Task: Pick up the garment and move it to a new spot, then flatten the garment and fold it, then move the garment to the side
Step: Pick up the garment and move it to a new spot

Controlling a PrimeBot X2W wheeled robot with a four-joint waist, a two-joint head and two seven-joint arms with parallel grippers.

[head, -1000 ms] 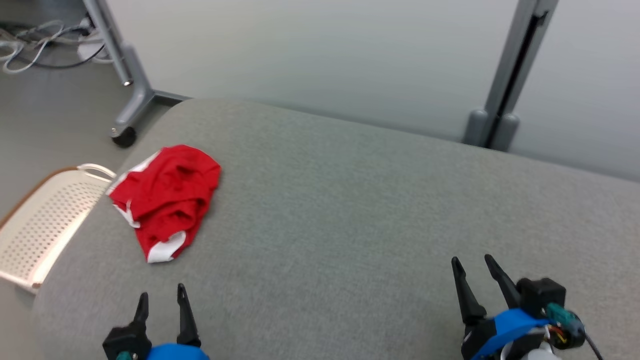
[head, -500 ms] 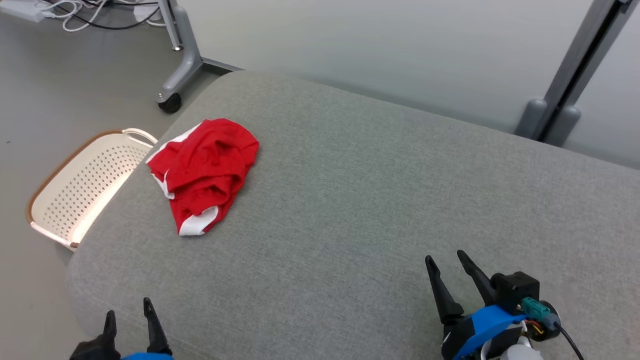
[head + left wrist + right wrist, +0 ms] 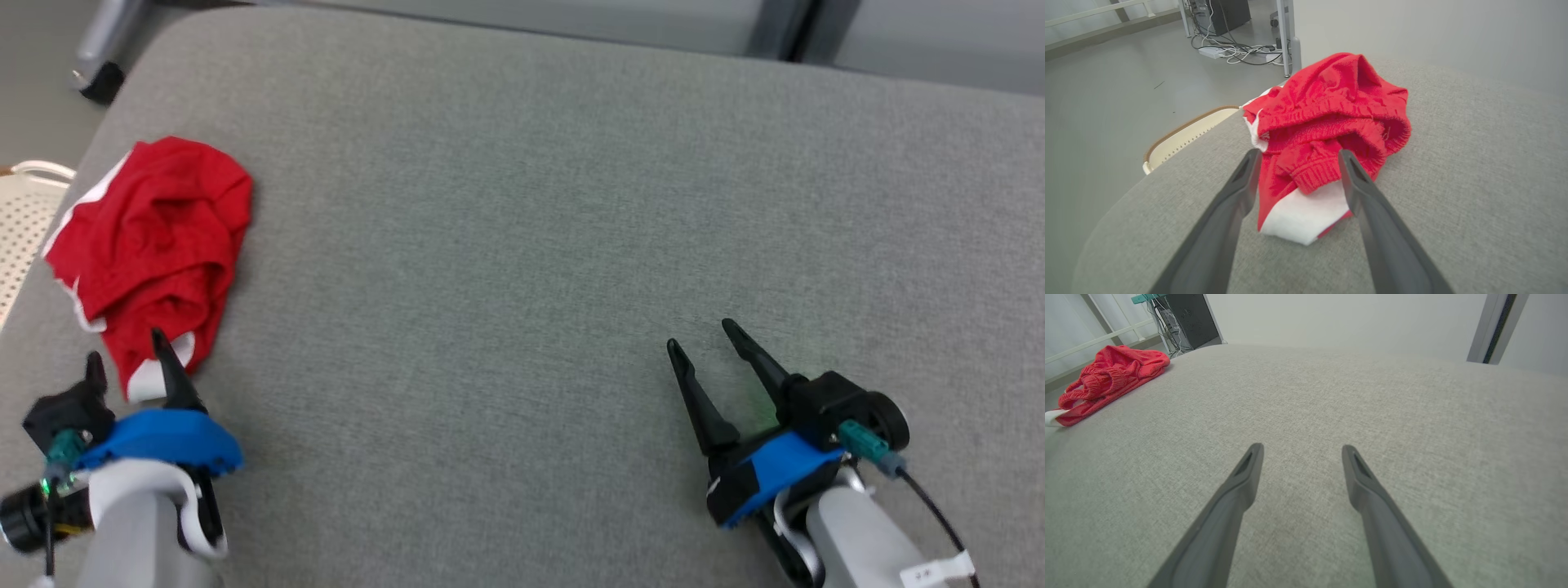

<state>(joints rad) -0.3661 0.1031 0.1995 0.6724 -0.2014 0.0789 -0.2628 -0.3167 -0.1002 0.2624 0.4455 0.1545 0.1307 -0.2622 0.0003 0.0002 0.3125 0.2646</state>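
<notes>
Our left hand (image 3: 125, 347) had come up close to the red garment (image 3: 155, 220), and our head had tipped down too. The hand's two fingers were spread wide and held nothing, with the garment's near white edge between them. We think it was ready to close and lift. Our right hand (image 3: 699, 333) was open and empty too, well apart from the garment. The garment lay bunched up by the left edge of the grey table top, near a white basket (image 3: 20, 229).
</notes>
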